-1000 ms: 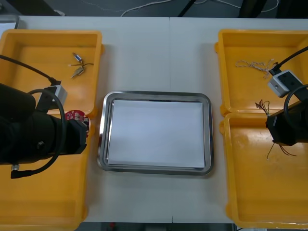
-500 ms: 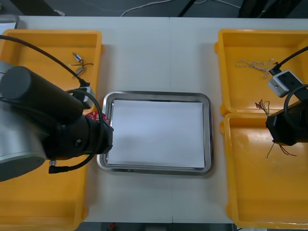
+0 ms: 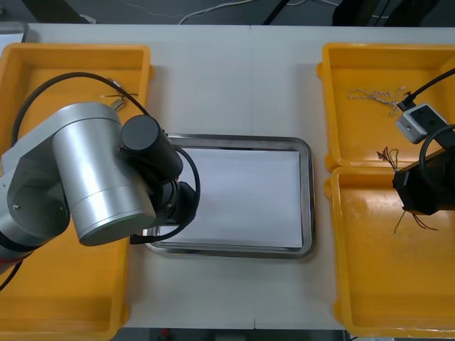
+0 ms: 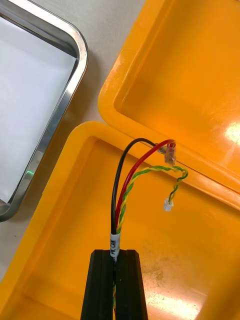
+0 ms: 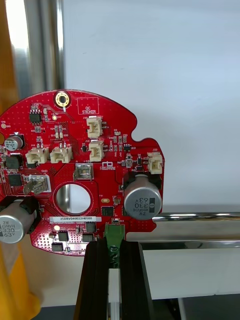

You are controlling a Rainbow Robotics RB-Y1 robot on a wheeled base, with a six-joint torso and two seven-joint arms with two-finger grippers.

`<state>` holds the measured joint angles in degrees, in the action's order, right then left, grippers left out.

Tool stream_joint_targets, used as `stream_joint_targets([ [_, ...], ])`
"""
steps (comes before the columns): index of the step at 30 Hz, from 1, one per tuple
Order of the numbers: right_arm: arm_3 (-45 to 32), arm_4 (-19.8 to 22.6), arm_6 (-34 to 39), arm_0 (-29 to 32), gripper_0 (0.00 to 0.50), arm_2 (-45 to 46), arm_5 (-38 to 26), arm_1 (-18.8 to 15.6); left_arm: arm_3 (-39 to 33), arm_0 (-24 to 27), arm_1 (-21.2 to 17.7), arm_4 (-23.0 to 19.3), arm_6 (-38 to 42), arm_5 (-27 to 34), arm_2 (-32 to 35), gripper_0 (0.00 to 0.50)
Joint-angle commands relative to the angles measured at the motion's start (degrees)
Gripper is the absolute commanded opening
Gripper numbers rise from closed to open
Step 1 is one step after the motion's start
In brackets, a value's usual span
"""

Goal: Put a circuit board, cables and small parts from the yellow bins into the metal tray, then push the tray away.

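Right fingers (image 4: 106,260) over the near right bin (image 3: 384,284), close to the wall it shares with the far right bin (image 3: 334,85). They are pressed on a bundle of cables (image 4: 129,175): black, red and a yellow-green twist, loose ends reaching toward that wall.

Left fingers (image 5: 102,255) pinch the round red circuit board (image 5: 100,187) by a green tab on its edge. The board hangs over the left end of the metal tray (image 3: 310,199), mostly above the white inside, one rim beside it. The tray sits on the surface (image 3: 227,71) between the bins.

Farther back are small metal parts (image 3: 117,105) in the far left bin (image 3: 43,71) and a pale twisted cable (image 3: 373,94) in the far right bin.
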<state>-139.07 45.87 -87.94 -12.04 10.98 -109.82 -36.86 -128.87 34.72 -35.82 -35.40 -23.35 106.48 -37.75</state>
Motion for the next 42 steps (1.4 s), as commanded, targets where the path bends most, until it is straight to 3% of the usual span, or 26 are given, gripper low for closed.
stream_joint_targets([
  [1,-0.3,-0.4,0.2,-1.3,0.0,-0.7,-0.2,-1.8,2.8,4.5,3.8,0.7,-0.4,-3.2,-2.7,0.0],
  [8,-0.3,-0.4,0.2,-1.3,0.0,-0.7,-0.2,-1.8,8.2,5.0,6.3,4.2,-3.4,-7.2,-5.9,0.0],
  [16,-0.3,-0.4,0.2,-1.3,0.0,-0.7,-0.2,-1.8,12.9,4.9,7.6,5.3,-5.0,-10.2,-7.9,0.0],
  [26,-0.3,-0.4,0.2,-1.3,0.0,-0.7,-0.2,-1.8,12.0,1.8,7.7,6.4,-6.8,-9.9,-7.9,0.0],
  [34,-0.3,-0.4,0.2,-1.3,0.0,-0.7,-0.2,-1.8,8.3,-3.0,4.5,7.2,-11.2,-10.1,-5.1,0.0],
  [42,-0.3,-0.4,0.2,-1.3,0.0,-0.7,-0.2,-1.8,7.2,-4.5,5.1,8.6,-11.3,-10.1,-4.8,0.0],
])
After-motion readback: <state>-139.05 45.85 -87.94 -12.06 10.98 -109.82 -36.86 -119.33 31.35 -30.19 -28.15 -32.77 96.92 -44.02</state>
